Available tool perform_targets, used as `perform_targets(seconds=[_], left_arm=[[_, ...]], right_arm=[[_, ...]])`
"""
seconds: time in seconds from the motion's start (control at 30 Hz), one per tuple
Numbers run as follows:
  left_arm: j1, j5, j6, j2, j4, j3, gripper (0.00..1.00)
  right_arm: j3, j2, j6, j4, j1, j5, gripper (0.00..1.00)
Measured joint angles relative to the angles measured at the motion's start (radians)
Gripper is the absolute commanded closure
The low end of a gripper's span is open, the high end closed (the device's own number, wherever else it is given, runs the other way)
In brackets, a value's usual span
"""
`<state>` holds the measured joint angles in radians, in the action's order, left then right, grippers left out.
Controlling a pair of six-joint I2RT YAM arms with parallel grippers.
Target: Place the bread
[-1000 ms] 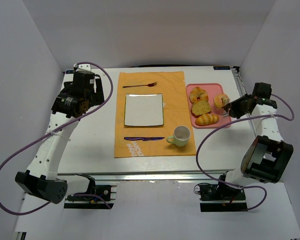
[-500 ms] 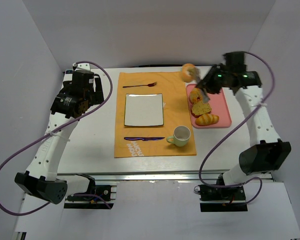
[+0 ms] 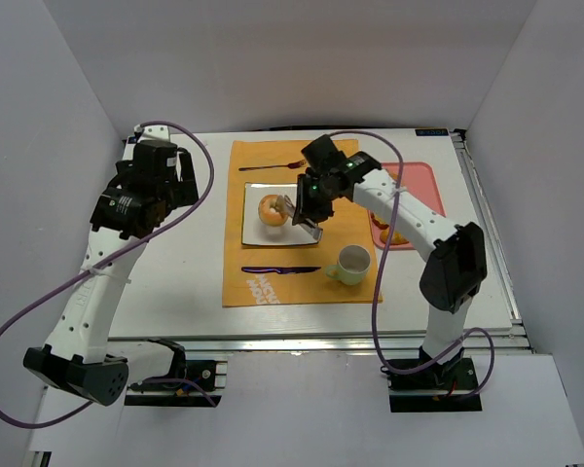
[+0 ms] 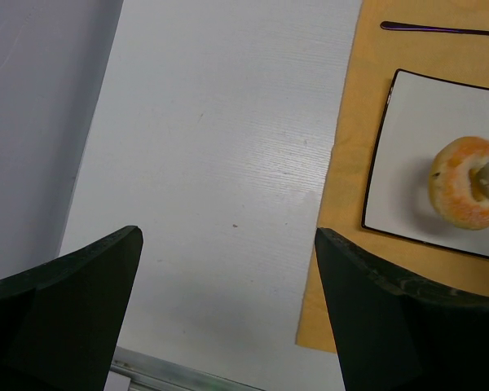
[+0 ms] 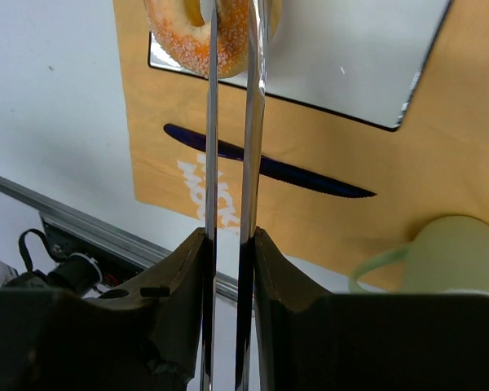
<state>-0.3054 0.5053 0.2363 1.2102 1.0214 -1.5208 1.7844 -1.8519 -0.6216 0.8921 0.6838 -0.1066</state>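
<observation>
At its fingertips, right gripper (image 5: 234,32) is clamping bread (image 5: 175,45) over plate (image 5: 350,73).
One finger sitting in the hole may snag on release.

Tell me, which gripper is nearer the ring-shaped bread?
Right. The right gripper is shut on the ring-shaped bread at the white square plate. The left gripper hangs open over the table, left of the plate and well apart from the bread.

1. You're working on a white table (image 3: 175,282) with a faint wood grain, evenly lit, with only soft shadows.
2. Plain pale walls box you in: back wall (image 3: 292,58), left wall (image 3: 29,146), right wall (image 3: 555,146).
3. A metal rail (image 3: 302,342) runs along the table's near edge.
</observation>
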Motion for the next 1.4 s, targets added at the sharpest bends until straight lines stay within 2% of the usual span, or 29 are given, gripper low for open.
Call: perform_targets(seconds=[0.07, 0.23, 0.27, 0.33, 0.43, 0.5, 0.63, 0.93, 1.1, 1.27, 1.33, 1.4], left_arm=[[0.0, 0.0, 0.0, -0.008, 0.001, 0.0, 0.02], [0.0, 0.0, 0.0, -0.026, 0.003, 0.001, 0.02], [0.0, 0.0, 0.0, -0.029, 0.003, 0.001, 0.02], [0.0, 0.0, 0.0, -0.031, 0.003, 0.002, 0.02], [0.0, -0.002, 0.0, -0.031, 0.003, 0.003, 0.02], [0.0, -0.005, 0.0, -0.031, 0.002, 0.007, 0.02], [0.0, -0.008, 0.0, -0.031, 0.001, 0.011, 0.02], [0.0, -0.008, 0.0, -0.032, -0.002, 0.02, 0.02], [-0.001, -0.017, 0.0, -0.032, -0.004, 0.02, 0.02], [-0.015, -0.024, 0.0, -0.032, -0.005, 0.02, 0.02], [-0.03, -0.027, 0.0, -0.032, -0.006, 0.02, 0.02], [-0.053, -0.034, 0.0, -0.032, -0.012, 0.02, 0.02]], right_arm=[[-0.001, -0.021, 0.0, -0.01, 0.028, 0.003, 0.88], [0.003, -0.07, 0.001, -0.053, 0.051, 0.002, 0.77], [0.008, -0.086, 0.002, -0.053, 0.051, 0.005, 0.72], [0.013, -0.116, 0.005, -0.054, 0.056, 0.018, 0.69], [0.013, -0.149, 0.009, -0.049, 0.059, 0.033, 0.55], [0.013, -0.151, 0.018, -0.043, 0.064, 0.04, 0.48], [0.019, -0.15, 0.027, -0.045, 0.07, 0.063, 0.42], [0.087, -0.123, 0.018, -0.008, 0.07, 0.122, 0.38], [0.149, -0.066, -0.017, 0.034, 0.07, 0.19, 0.39], [0.158, 0.071, -0.104, 0.14, 0.047, 0.337, 0.43], [0.13, 0.164, -0.138, 0.163, -0.008, 0.387, 0.44], [0.035, 0.31, -0.171, 0.165, -0.114, 0.43, 0.44]])
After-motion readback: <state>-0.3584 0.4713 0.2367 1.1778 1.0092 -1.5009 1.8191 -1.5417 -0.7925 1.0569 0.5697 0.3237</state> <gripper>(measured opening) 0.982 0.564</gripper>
